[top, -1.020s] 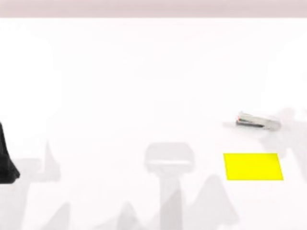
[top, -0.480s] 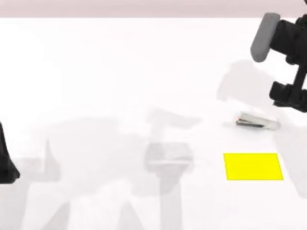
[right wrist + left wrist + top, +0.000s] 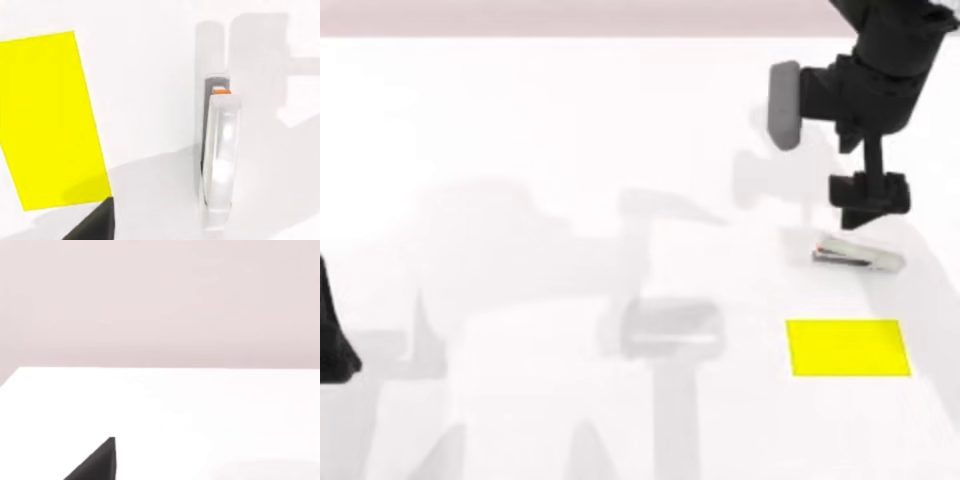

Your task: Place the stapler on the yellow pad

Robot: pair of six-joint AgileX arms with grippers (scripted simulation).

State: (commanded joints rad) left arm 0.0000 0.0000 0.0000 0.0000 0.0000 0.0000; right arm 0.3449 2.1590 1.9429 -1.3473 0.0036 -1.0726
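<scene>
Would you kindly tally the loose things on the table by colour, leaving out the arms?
White-grey: 1, the stapler
Yellow: 1, the yellow pad
Total: 2

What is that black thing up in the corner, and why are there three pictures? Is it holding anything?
The black thing is a robot arm. There are two, each ending in a gripper, a hand with two fingers. One picture looks down from above the table. The other two come from small cameras on the arms' wrists.

From above, the right gripper hangs just beyond the stapler, holding nothing. The stapler lies flat on the table. Nearer the camera lies the yellow pad, apart from the stapler and bare. The stapler is meant to go there.

The right wrist picture shows the stapler and pad up close.

The left arm is parked at the table's left edge; its camera sees only bare table.
</scene>
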